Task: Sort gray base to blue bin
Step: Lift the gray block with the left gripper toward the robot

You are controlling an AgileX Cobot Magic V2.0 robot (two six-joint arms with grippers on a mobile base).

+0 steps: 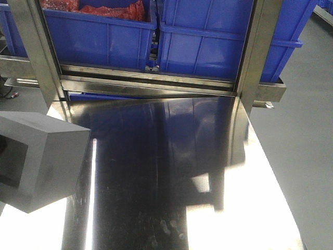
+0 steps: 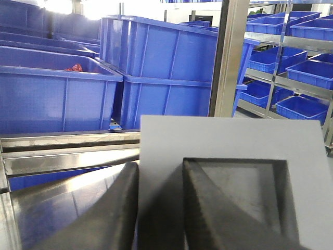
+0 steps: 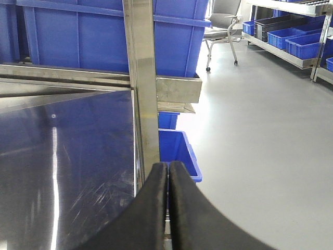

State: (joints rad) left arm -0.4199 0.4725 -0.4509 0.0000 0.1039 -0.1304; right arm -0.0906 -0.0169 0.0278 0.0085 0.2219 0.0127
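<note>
Fingers (image 2: 117,213) of the left gripper (image 2: 160,166) are clamped on one wall of the gray block (image 2: 229,151). One dark finger lies against the outer side and the other sits inside the shallow square recess. In the front view the gray block (image 1: 47,156) hangs tilted at the left edge of the steel table (image 1: 166,172), recess turned leftward, and appears raised off the surface. The left wrist points forward toward the back of the table.

Two blue bins stand side by side behind the table's rear rail, well apart from the block. The left blue bin (image 1: 93,39) holds something red. The inside of the right blue bin (image 1: 208,47) is hidden from view.

Fingers (image 3: 145,213) of the right gripper (image 3: 168,166) are pressed together with nothing between them. They hover at the table's right edge, well short of the upright steel post (image 3: 140,78). A small blue tub (image 3: 177,148) sits on the gray floor (image 3: 260,130) beyond the post, and an office chair (image 3: 221,21) stands farther back. Shelves of blue trays (image 2: 291,67) fill the right of the left wrist view.
</note>
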